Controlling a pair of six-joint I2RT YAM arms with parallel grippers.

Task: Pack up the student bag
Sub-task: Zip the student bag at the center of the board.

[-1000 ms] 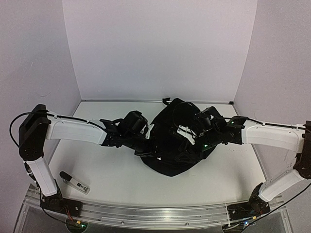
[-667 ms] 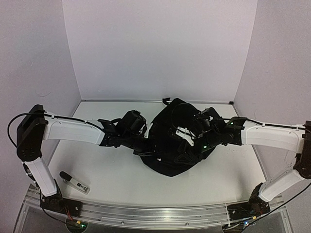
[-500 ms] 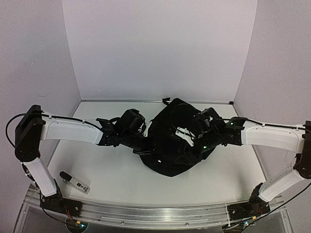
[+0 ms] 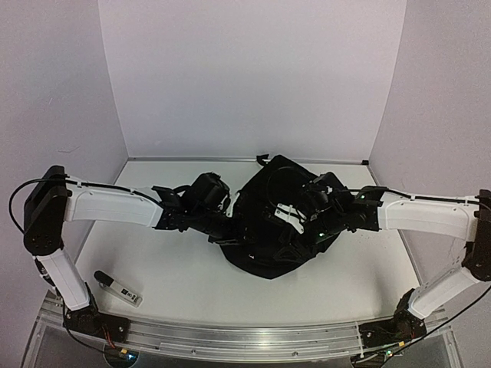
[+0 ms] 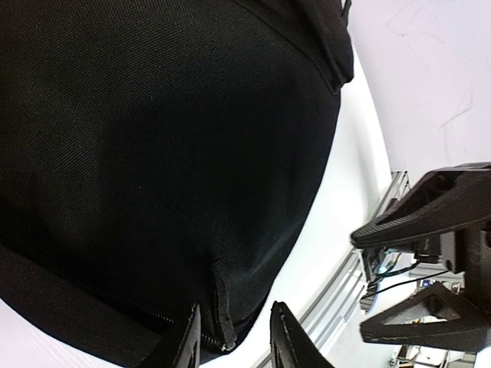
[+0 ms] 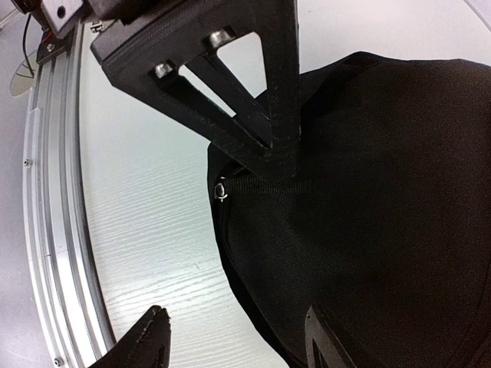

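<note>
The student bag (image 4: 268, 249) is a soft black fabric backpack lying flat mid-table, with a loop at its far end. My left gripper (image 4: 232, 232) is at the bag's left edge. In the left wrist view its fingers stand apart around the bag's (image 5: 153, 153) seam end and zipper tail, not pinching them, so the left gripper (image 5: 235, 308) is open. My right gripper (image 4: 286, 228) hovers over the bag's right edge. The right gripper (image 6: 235, 310) is open wide and straddles the edge of the bag (image 6: 383, 192) near a small metal zipper ring (image 6: 221, 189).
A small black-and-white marker-like item (image 4: 117, 287) lies at the near left of the white table (image 4: 176, 284). An aluminium rail (image 4: 230, 341) runs along the near edge. Walls close in the back and both sides.
My left gripper's jaws have parted at the bag's edge. The right gripper has shifted slightly left over the bag.
</note>
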